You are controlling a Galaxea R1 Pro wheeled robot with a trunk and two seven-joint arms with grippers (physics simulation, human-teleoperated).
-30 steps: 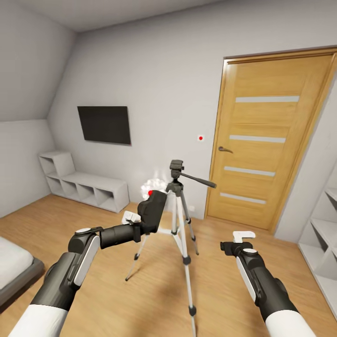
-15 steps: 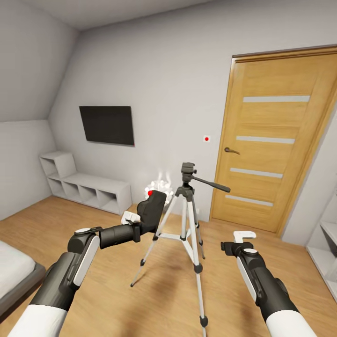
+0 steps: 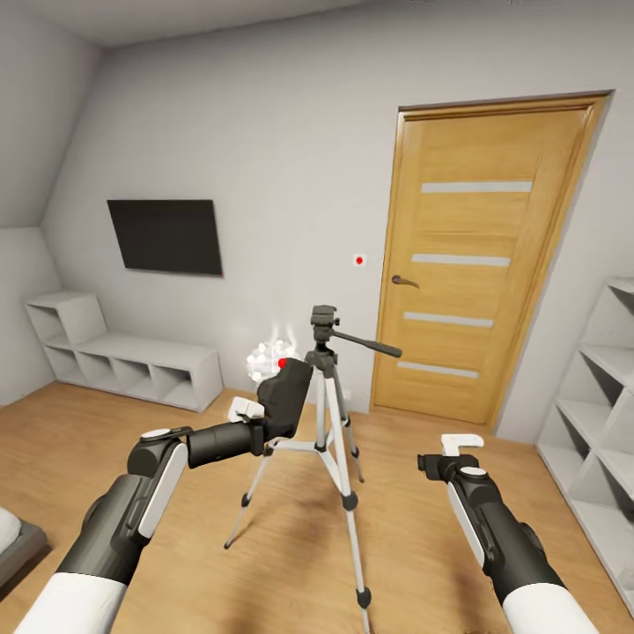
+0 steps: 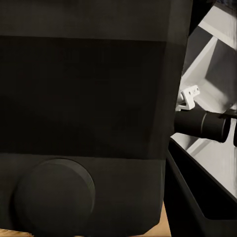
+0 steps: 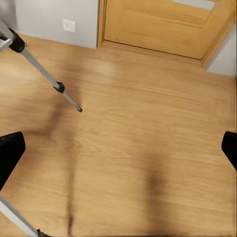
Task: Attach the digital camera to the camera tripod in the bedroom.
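Gripping digital camera (image 3: 286, 394), left gripper (image 3: 261, 421) holds it raised just beside, below camera tripod (image 3: 328, 414) head for mounting; right gripper (image 3: 451, 454) spread wide, empty.

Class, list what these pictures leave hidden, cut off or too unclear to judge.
- Left wrist view: the digital camera sits so close that its shape and the grip on it are hidden.
- Head view: the camera tripod has its left side partly behind the camera.
- Right wrist view: the right pincer is cut off by the edges.
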